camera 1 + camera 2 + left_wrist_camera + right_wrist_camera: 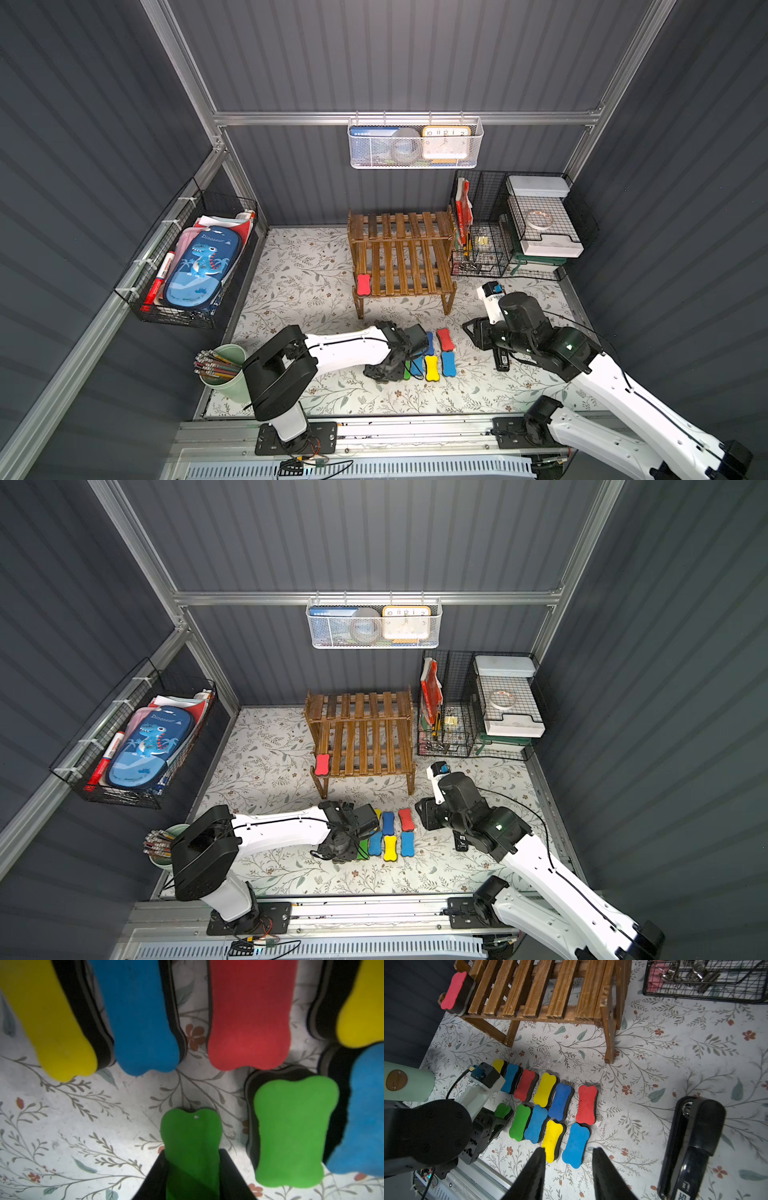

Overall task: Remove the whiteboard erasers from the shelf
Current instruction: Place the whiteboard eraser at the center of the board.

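One red whiteboard eraser [363,284] [322,764] [453,991] lies at the front left corner of the shelf's [401,253] [361,733] lower tier. Its other slats are bare. Several erasers sit in two rows on the floral table in front, among them a yellow one [432,368] and a red one [586,1103]. My left gripper [388,372] [192,1153] is opening around a green eraser [190,1132] [502,1110] at the left end of the near row, low over the table. My right gripper [473,328] [569,1150] hovers open and empty, right of the rows.
A black stapler [501,359] [691,1147] lies under the right arm. A green cup of pencils [226,370] stands front left. The black wire organiser [515,228] stands right of the shelf. On the walls hang a basket with a dinosaur case [199,266] and a white mesh basket [415,145].
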Controlling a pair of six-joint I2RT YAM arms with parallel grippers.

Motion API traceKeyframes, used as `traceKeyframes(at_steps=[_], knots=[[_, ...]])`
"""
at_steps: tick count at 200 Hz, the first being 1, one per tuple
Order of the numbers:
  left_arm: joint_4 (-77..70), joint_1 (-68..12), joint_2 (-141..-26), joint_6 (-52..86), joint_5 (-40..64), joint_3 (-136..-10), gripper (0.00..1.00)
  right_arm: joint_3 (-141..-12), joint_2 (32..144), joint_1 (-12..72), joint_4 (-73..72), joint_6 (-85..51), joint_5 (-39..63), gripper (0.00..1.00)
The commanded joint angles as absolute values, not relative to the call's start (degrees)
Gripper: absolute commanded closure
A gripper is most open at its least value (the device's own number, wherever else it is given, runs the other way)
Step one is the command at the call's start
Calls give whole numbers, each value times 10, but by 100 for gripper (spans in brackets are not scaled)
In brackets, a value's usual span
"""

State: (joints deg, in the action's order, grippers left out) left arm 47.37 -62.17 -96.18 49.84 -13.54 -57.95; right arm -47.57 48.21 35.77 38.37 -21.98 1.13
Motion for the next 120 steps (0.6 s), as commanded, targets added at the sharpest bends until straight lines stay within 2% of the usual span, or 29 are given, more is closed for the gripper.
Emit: traceKeyframes(at_steps=[1,39,87,120], knots=[[474,-621,-976,490,-137,-582,57,-473,480,355,384,-217,12,58],[488,-621,-958,492,-166,-592,45,-472,475,353,386,-218,9,58],[538,-622,-874,498,-188,-614,40,-470,469,353,386,-220,10,56],[590,-622,-832,497,-215,-679,35,-471,469,352,382,-220,10,56]])
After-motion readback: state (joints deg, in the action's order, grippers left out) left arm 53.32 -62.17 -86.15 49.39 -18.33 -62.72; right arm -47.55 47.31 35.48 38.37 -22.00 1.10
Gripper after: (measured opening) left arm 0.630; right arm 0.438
